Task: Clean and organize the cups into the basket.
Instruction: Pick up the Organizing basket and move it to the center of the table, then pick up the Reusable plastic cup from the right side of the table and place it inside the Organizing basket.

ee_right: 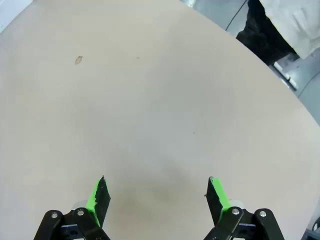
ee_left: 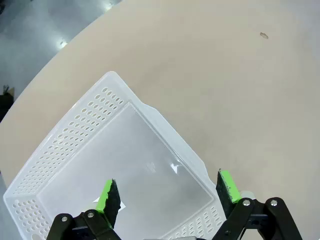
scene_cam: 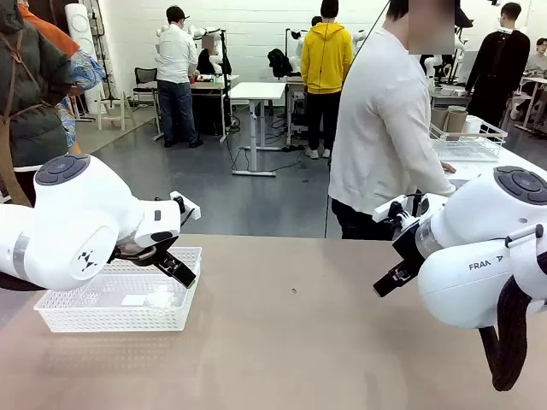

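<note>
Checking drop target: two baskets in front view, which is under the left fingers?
The white perforated plastic basket, on the left side of the table, below the open left gripper. The wire mesh basket stands farther off at the right.

- This is looking like a robotics lab, laid out as an open shared workroom.
- A white left arm (scene_cam: 77,226) and right arm (scene_cam: 487,256) are reaching in over a tan table (scene_cam: 299,342).
- A person (scene_cam: 385,128) is standing at its far side, turning toward a side table (scene_cam: 517,161).
- A wire basket (scene_cam: 468,147) is sitting on that side table.
- Farther back, a person in yellow (scene_cam: 326,60) and a person in a white shirt (scene_cam: 177,60) are standing among white desks (scene_cam: 256,90).
- Cables (scene_cam: 278,128) are trailing over the grey floor (scene_cam: 214,184).
- A white wall (scene_cam: 256,17) is closing off the back.
</note>
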### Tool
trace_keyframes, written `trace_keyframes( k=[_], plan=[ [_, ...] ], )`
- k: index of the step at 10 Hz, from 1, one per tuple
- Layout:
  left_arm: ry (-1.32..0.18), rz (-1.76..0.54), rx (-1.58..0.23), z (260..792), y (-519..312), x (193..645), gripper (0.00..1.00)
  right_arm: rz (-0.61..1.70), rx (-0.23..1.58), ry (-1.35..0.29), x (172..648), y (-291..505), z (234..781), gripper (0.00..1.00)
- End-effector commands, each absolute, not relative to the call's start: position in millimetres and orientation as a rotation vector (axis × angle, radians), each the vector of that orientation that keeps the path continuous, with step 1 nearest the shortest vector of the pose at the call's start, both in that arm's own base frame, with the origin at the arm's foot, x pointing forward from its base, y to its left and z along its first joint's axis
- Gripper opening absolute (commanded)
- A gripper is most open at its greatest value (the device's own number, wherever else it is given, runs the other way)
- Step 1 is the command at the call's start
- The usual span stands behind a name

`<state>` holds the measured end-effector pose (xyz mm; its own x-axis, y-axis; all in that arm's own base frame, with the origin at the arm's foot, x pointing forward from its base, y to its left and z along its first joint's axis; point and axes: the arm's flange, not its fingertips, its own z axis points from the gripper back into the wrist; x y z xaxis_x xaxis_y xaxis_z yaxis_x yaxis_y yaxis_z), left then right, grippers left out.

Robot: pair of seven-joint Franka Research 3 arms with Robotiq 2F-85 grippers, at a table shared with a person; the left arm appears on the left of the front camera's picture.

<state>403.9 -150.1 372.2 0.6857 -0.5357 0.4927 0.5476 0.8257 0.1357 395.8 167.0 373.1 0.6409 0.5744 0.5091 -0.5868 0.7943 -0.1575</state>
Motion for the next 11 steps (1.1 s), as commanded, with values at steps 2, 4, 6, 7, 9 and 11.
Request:
trace_keyframes(
  k=[2, 4, 6, 7, 9, 11],
  plan=[
    [-0.544, -0.607, -0.023, 372.2, -150.2, 403.8, 1.00, 0.662, 0.023, -0.572, 395.8, 167.0, 373.1, 1.00],
    [-0.544, -0.607, -0.023, 372.2, -150.2, 403.8, 1.00, 0.662, 0.023, -0.572, 395.8, 167.0, 373.1, 1.00],
    [-0.544, -0.607, -0.023, 372.2, -150.2, 403.8, 1.00, 0.662, 0.023, -0.572, 395.8, 167.0, 373.1, 1.00],
    [-0.544, -0.607, -0.023, 372.2, -150.2, 403.8, 1.00, 0.662, 0.023, -0.572, 395.8, 167.0, 373.1, 1.00],
    [-0.544, -0.607, -0.023, 372.2, -150.2, 403.8, 1.00, 0.662, 0.023, -0.572, 395.8, 167.0, 373.1, 1.00],
    [-0.544, -0.607, -0.023, 372.2, -150.2, 403.8, 1.00, 0.662, 0.023, -0.572, 395.8, 167.0, 373.1, 1.00]
  ],
)
